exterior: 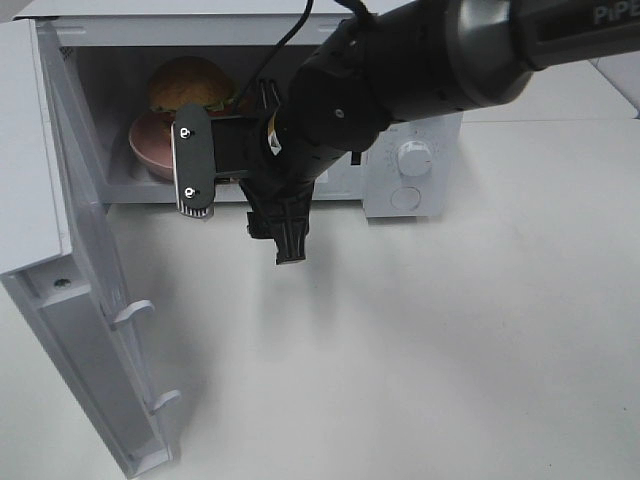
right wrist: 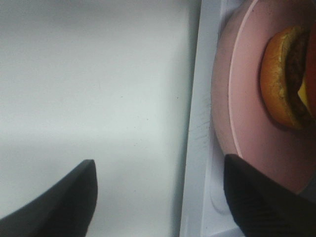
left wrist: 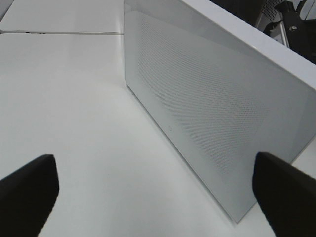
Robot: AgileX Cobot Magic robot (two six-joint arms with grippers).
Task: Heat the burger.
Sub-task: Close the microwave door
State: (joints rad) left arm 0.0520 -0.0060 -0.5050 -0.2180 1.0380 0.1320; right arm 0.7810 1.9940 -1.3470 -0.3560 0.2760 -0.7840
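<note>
One burger (exterior: 190, 82) on plate (exterior: 148, 142) in microwave (exterior: 445, 190); door mesh (left wrist: 207, 98) only L-wrist cam.

My high camera looks down on the open white boxy microwave (exterior: 410, 170); right wrist view hugs its mouth, left wrist faces its perforated white door (left wrist: 207, 113).

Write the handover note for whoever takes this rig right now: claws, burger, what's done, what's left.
Left claw: open, empty, facing the open door.
Right claw: open, empty, at the mouth of the microwave.
Burger: on the pink plate, inside the microwave.
Done: burger loaded.
Left: pull the right claw clear, shut the door, set the dial.
</note>
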